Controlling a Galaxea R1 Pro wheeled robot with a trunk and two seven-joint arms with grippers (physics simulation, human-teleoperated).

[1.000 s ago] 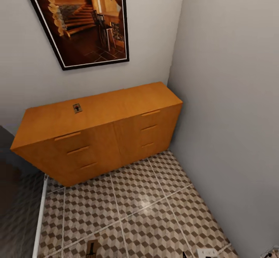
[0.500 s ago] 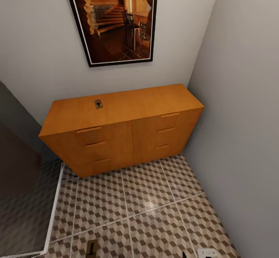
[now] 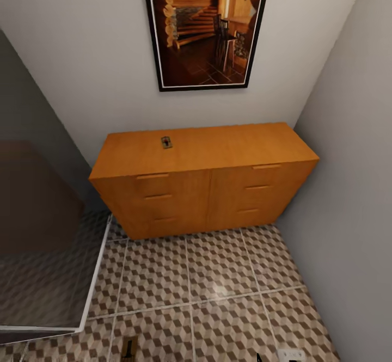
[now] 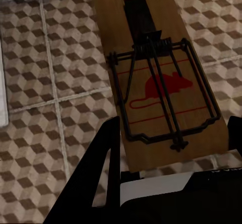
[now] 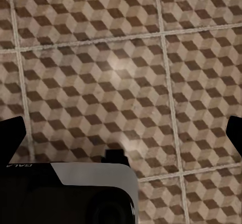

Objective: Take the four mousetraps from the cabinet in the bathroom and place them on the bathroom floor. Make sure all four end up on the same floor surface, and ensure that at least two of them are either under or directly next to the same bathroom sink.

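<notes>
The left wrist view shows the left gripper [image 4: 171, 148] clamped on a mousetrap [image 4: 156, 77] above the bathroom floor [image 4: 50, 82]: a brown board, dark wire, red mouse print. The head view shows another mousetrap [image 3: 166, 142] on the cabinet [image 3: 207, 188], well ahead of both arms. The right gripper [image 5: 121, 133] is spread wide, empty. The head camera has swung left since earlier; the cabinet now sits centred.

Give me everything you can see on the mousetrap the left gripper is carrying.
The mousetrap is a flat rectangular board of light brown wood, printed with a red mouse and red lines. Dark wire parts lie across it: a rectangular bow, a spring coil near mid-board, a black plate toward the far end. It sits between the dark fingers of the left gripper, gripped at its near end, and juts out above the cube-patterned bathroom floor. Its underside is hidden.
</notes>
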